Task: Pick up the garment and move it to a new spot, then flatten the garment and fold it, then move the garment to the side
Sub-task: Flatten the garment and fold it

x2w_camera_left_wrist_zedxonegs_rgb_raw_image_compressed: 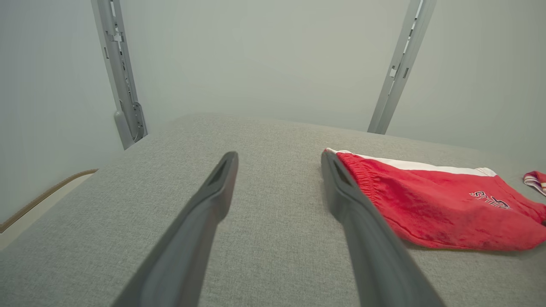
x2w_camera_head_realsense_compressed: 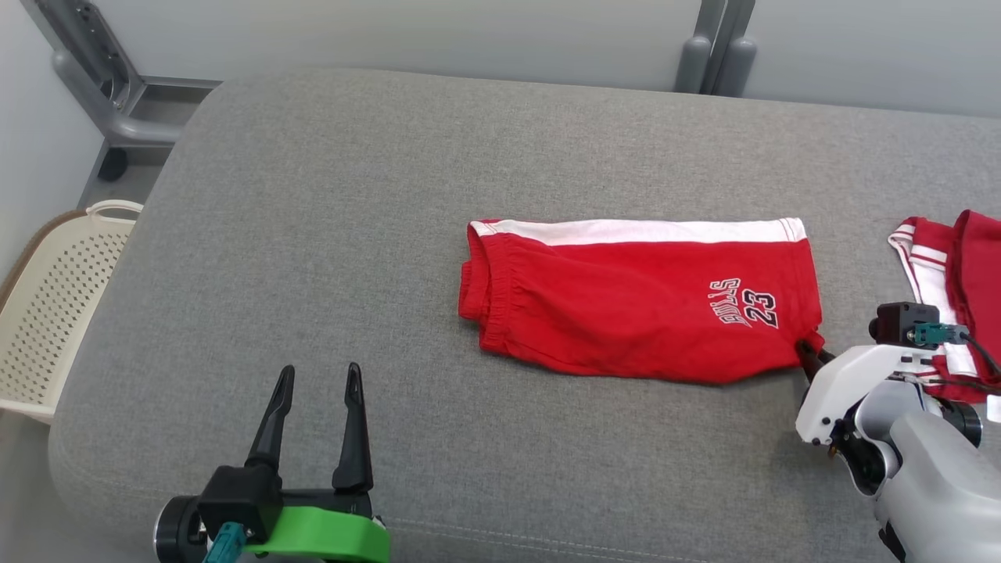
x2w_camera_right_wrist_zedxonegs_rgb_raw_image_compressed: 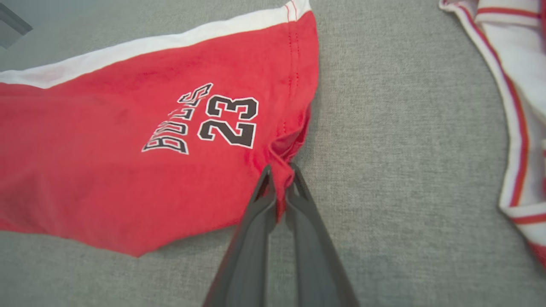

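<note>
Red shorts (x2w_camera_head_realsense_compressed: 626, 313) lie flat on the grey cushion (x2w_camera_head_realsense_compressed: 328, 234), one corner pinched.
The right gripper (x2w_camera_head_realsense_compressed: 805, 353) has its jaws clamped on the shorts' near right corner, just beside the "BULLS 23" print (x2w_camera_head_realsense_compressed: 744, 303). The left gripper (x2w_camera_head_realsense_compressed: 319, 379) hovers over bare cushion well to the left, jaws apart and holding nothing. Another red-and-white garment (x2w_camera_head_realsense_compressed: 958, 274) lies at the right; a cream basket (x2w_camera_head_realsense_compressed: 55, 305) stands beyond the cushion's left edge.

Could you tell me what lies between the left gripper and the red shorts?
The head view shows bare grey fabric cushion between the left gripper and the red jersey shorts.
</note>
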